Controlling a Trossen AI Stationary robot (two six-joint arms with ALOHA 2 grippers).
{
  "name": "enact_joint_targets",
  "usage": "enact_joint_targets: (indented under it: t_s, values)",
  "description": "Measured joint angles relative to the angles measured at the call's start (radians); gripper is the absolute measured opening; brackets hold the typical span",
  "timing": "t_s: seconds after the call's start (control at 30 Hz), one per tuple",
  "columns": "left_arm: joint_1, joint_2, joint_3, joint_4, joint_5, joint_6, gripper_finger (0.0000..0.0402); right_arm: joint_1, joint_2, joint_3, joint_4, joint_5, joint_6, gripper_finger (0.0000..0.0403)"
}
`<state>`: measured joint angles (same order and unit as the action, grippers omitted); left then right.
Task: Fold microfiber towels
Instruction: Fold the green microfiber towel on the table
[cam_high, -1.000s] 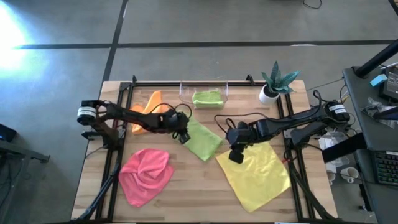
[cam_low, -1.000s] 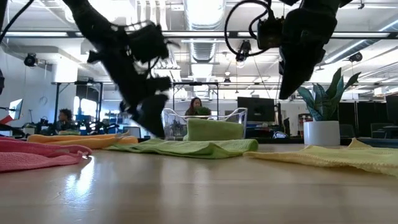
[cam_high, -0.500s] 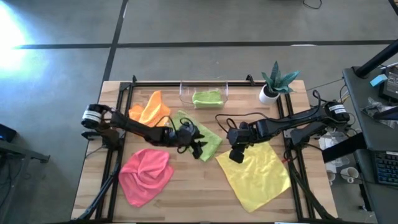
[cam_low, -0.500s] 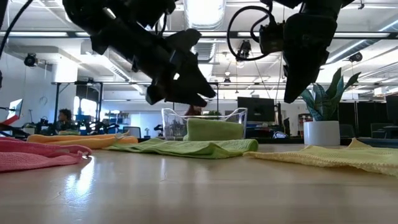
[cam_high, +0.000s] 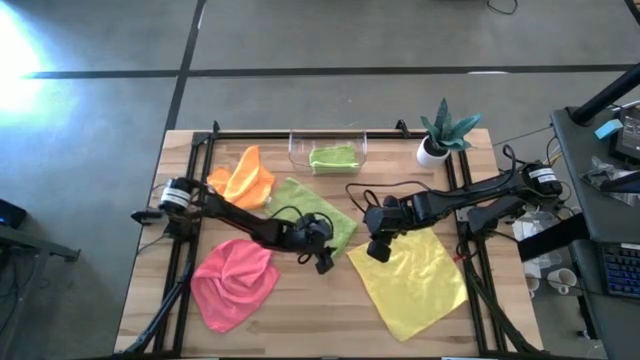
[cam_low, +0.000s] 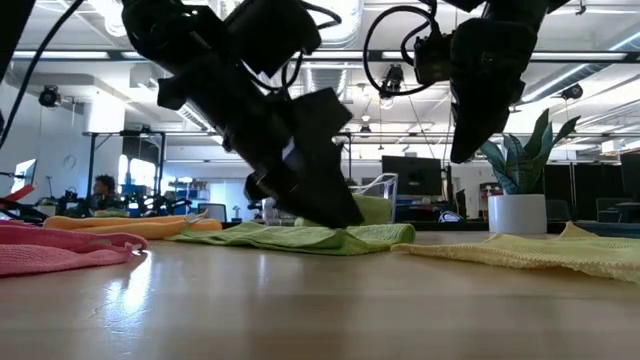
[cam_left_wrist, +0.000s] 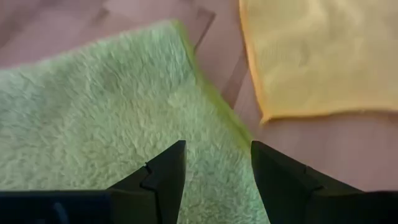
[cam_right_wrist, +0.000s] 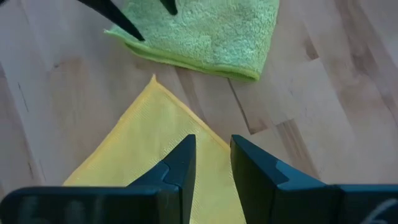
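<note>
A lime green towel (cam_high: 310, 210) lies flat at mid table, with a yellow towel (cam_high: 410, 285) spread to its right. My left gripper (cam_high: 322, 258) is open and low at the green towel's near right edge (cam_left_wrist: 205, 112), its fingers straddling that edge in the left wrist view (cam_left_wrist: 217, 180). My right gripper (cam_high: 377, 248) is open by a narrow gap and hovers well above the yellow towel's far left corner (cam_right_wrist: 155, 87). A pink towel (cam_high: 235, 280) lies crumpled at the near left. An orange towel (cam_high: 242, 178) lies at the far left. A second green towel (cam_high: 333, 157) lies folded in the bin. My left gripper's open fingers (cam_low: 340, 210) slant down from the table's left to the green towel's near right edge. I cannot tell whether they touch the cloth. The towel lies flat on the table.
A clear plastic bin (cam_high: 296, 146) stands at the far edge, with a potted plant (cam_high: 440, 135) at the far right. A black frame rail (cam_high: 190, 240) runs along each side of the table. Bare wood (cam_high: 320, 310) shows between the pink and yellow towels.
My left gripper has swung from over the green towel's far left part toward the table's right and near edge, and has stayed low, now at the towel's near right edge. My right arm has kept still.
</note>
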<state>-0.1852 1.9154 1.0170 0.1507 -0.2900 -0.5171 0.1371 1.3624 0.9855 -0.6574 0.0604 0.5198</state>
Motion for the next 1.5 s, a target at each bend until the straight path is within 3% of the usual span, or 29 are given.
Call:
enact_joint_targets:
  t_s: [0.1, 0.27, 0.53, 0.63, 0.8, 1.0, 1.3, 1.5]
  values:
    - [0.000, 0.005, 0.009, -0.077, 0.062, 0.021, 0.0166, 0.000, 0.000, 0.000, 0.013, 0.028, 0.000, 0.0091]
    - [-0.028, -0.003, 0.033, -0.202, 0.196, 0.213, 0.0166, 0.000, 0.000, -0.001, 0.022, 0.050, -0.006, 0.0091]
    - [-0.117, -0.007, 0.043, -0.507, 0.249, 0.572, 0.0166, 0.000, 0.000, -0.002, 0.067, 0.071, -0.015, 0.0091]
    - [-0.138, -0.027, 0.042, -0.575, 0.249, 0.638, 0.0166, 0.004, 0.000, -0.002, 0.098, 0.064, -0.066, 0.0091]
    - [-0.152, -0.128, 0.032, -0.636, 0.224, 0.541, 0.0166, 0.014, 0.000, -0.003, 0.147, -0.014, -0.208, 0.0095]
    - [-0.175, -0.268, 0.031, -0.683, 0.168, 0.444, 0.0166, 0.025, 0.002, -0.004, 0.261, -0.044, -0.316, 0.0126]
    - [-0.237, -0.203, 0.020, -0.671, 0.177, 0.314, 0.0166, 0.029, 0.111, -0.004, 0.427, -0.111, -0.424, 0.0132]
    - [-0.269, -0.150, 0.030, -0.651, 0.179, 0.312, 0.0166, 0.029, 0.202, 0.021, 0.438, -0.114, -0.460, 0.0132]
